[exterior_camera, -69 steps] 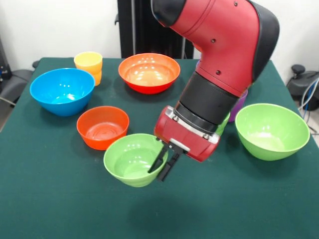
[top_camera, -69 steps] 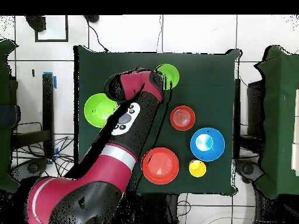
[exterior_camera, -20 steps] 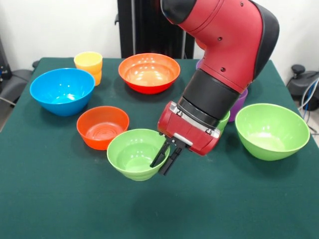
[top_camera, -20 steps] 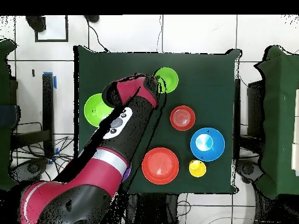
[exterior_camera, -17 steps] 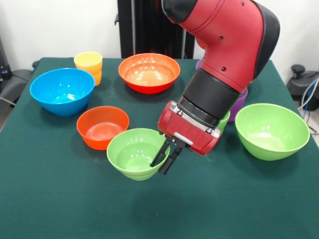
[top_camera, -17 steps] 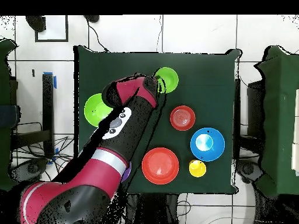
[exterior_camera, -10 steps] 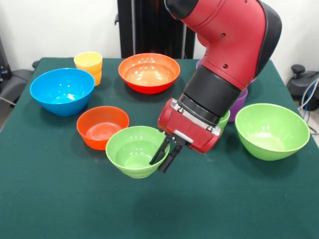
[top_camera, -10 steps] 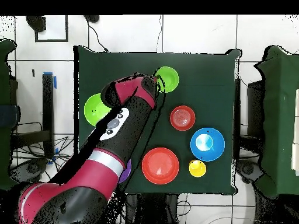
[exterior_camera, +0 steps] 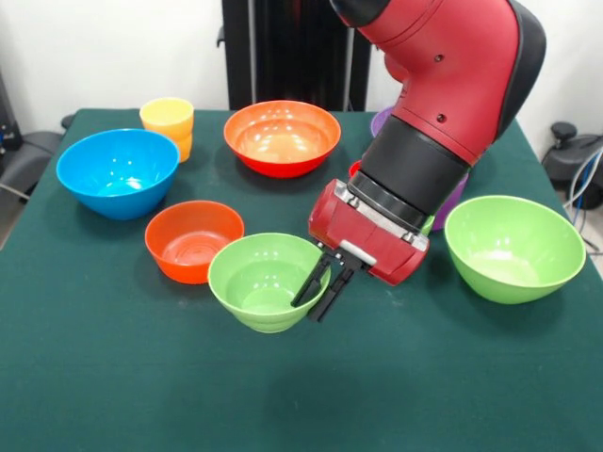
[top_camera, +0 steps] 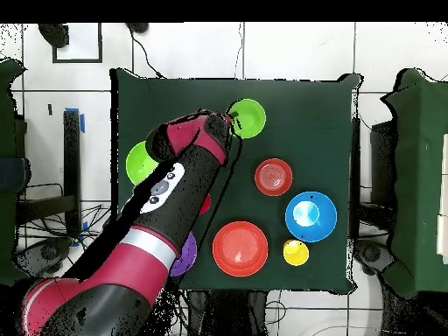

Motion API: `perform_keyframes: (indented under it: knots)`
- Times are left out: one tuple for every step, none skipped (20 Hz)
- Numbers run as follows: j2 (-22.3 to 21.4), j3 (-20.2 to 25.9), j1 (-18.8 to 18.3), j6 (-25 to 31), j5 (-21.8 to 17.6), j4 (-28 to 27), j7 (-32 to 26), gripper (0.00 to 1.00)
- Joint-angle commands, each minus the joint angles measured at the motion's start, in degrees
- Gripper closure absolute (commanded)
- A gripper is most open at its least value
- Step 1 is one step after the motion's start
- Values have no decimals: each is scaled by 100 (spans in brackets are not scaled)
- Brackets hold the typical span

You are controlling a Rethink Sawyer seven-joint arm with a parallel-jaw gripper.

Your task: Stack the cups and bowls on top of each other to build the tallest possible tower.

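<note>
My gripper (exterior_camera: 320,288) is shut on the right rim of the small light-green bowl (exterior_camera: 264,281), one finger inside and one outside, and holds it just above the cloth. In the overhead view the bowl (top_camera: 248,117) sits at the arm's tip (top_camera: 229,123). The small orange-red bowl (exterior_camera: 193,240) stands just left of it. The blue bowl (exterior_camera: 118,171), the large orange bowl (exterior_camera: 282,137) and the large light-green bowl (exterior_camera: 513,247) stand apart. The yellow cup (exterior_camera: 168,121) is at the far left. The purple bowl (exterior_camera: 451,200) and a red cup (exterior_camera: 354,169) peek from behind the arm. No tower shows.
The red and black arm (exterior_camera: 438,104) crosses the right middle of the green table (exterior_camera: 113,377) and hides what stands behind it. In the overhead view the arm (top_camera: 166,210) partly covers the large light-green bowl (top_camera: 137,163) and the purple bowl (top_camera: 185,261).
The arm has swung slightly to the right in the front view, carrying the small light-green bowl with it and a little higher. A red cup has come into sight behind the arm.
</note>
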Motion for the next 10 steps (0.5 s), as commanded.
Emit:
perform_keyframes:
  knots:
    - [359, 341, -9, -208, -323, 101, 429, 100]
    - [373, 335, -11, -221, -326, 95, 431, 100]
    - [372, 335, -11, -224, -327, 97, 430, 100]
    - [374, 337, -11, -230, -335, 95, 417, 100]
    - [376, 333, -9, -227, -343, 91, 406, 100]
    - [376, 327, -7, -224, -347, 92, 401, 100]
    - [380, 314, 0, -238, -340, 101, 424, 100]
    - [371, 314, 3, -236, -340, 113, 424, 100]
    - [365, 318, 4, -230, -337, 121, 421, 100]
    - [355, 314, 11, -219, -333, 134, 423, 100]
